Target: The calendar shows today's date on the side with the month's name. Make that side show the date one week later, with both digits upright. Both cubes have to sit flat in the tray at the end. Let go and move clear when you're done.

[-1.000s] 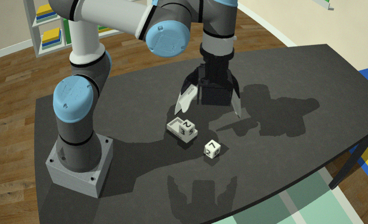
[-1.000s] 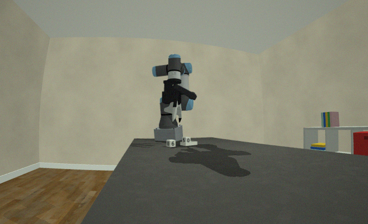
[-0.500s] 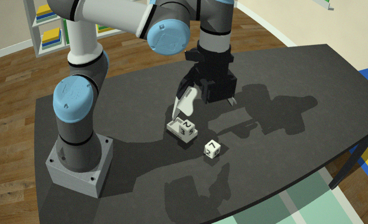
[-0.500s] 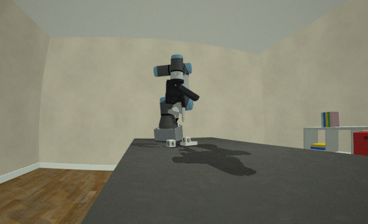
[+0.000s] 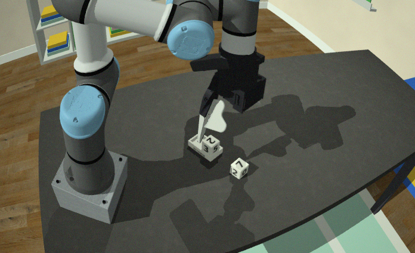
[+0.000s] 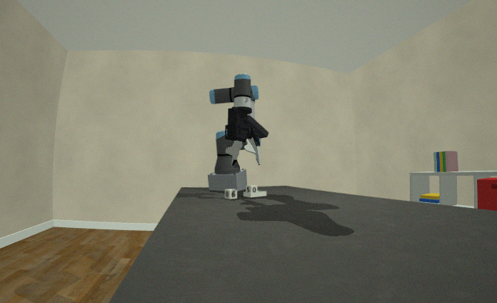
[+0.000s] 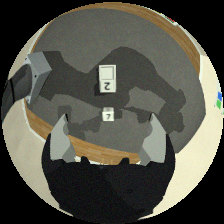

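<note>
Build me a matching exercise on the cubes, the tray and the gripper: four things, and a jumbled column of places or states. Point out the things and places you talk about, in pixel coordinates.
1. cube showing 7 on top (image 5: 239, 163) (image 7: 108, 115)
2. cube showing 2 on top (image 5: 210, 140) (image 7: 107, 85)
3. tray (image 5: 192, 148) (image 6: 260, 194) (image 7: 100, 73)
4. gripper (image 7: 107, 114)

A. open, holding nothing
B. on the table (image 5: 297, 194) (image 6: 280, 263) (image 7: 75, 35), outside the tray
C. one compartment unfilled
D. seated in the tray

Pairs: 1-B, 2-D, 3-C, 4-A

Dark grey table (image 5: 297, 175) (image 6: 280, 256) (image 7: 75, 37): arm base (image 5: 83, 209) (image 6: 221, 182) (image 7: 42, 70), tray (image 5: 200, 153) (image 6: 260, 194) (image 7: 100, 79), loose cube (image 5: 239, 168) (image 6: 231, 194) (image 7: 108, 114).

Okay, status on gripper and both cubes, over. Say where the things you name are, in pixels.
Gripper (image 5: 210, 133) (image 6: 246, 164) (image 7: 107, 114) open, holding nothing. One cube (image 5: 210, 144) (image 6: 251, 189) (image 7: 107, 86) in tray (image 5: 197, 150) (image 6: 260, 194) (image 7: 100, 75); other cube (image 5: 239, 167) (image 6: 231, 194) (image 7: 108, 114) on table (image 5: 297, 175) (image 6: 299, 263) (image 7: 75, 30), outside tray. No obstruction seen between gripper and loose cube.
</note>
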